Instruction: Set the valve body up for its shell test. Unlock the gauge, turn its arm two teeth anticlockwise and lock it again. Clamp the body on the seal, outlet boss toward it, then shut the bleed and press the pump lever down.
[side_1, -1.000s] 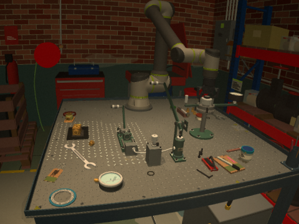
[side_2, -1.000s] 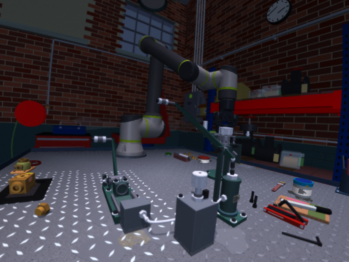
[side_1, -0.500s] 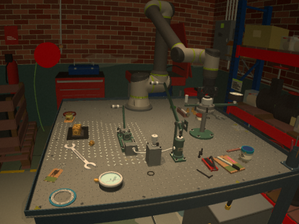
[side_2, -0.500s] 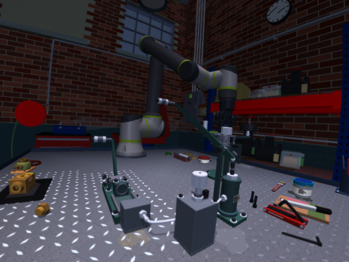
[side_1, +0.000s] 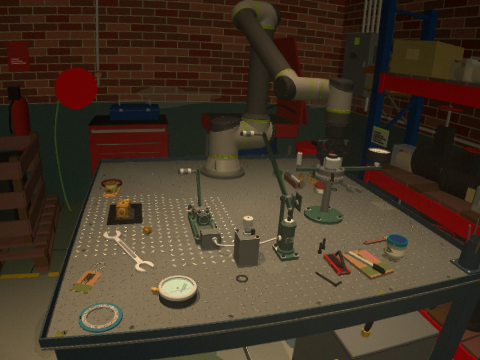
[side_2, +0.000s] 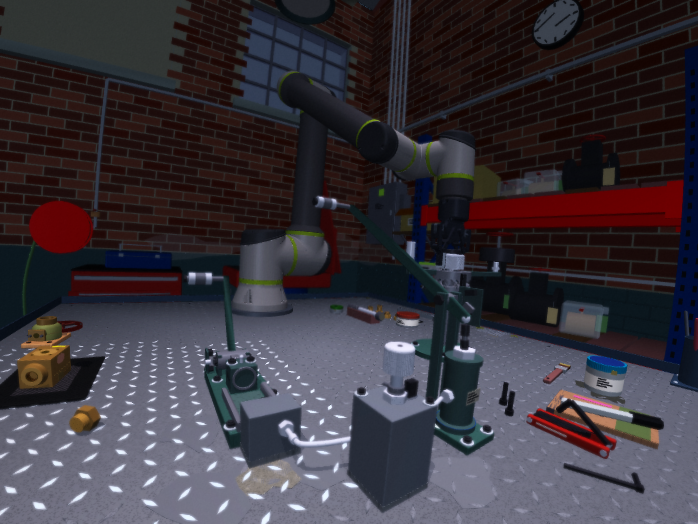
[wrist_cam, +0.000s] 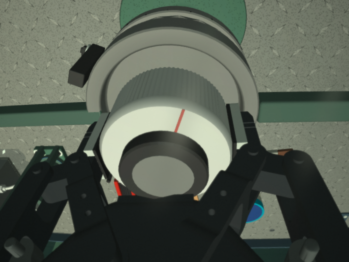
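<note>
At the table's far right stands the gauge stand (side_1: 324, 214) on a round green base, with a green arm (side_1: 350, 168) reaching out sideways. On top sits its white knurled knob (wrist_cam: 169, 118), marked with a red line, and my gripper (wrist_cam: 166, 127) is closed around that knob from above. A small black catch (wrist_cam: 83, 65) sticks out of the collar below the knob. The brass valve body (side_1: 123, 208) sits on a black mat at the far left. The clamp (side_1: 202, 222), the bleed block with its white knob (side_1: 247, 223) and the pump (side_1: 286, 237) with its raised lever stand mid-table.
A red and blue shelf rack (side_1: 430, 90) runs along the right edge, close to the gauge stand. A spanner (side_1: 128, 250), a dial gauge (side_1: 177, 288) and a ring (side_1: 100, 317) lie at the front left. Small tools and a tub (side_1: 396, 246) lie at the front right.
</note>
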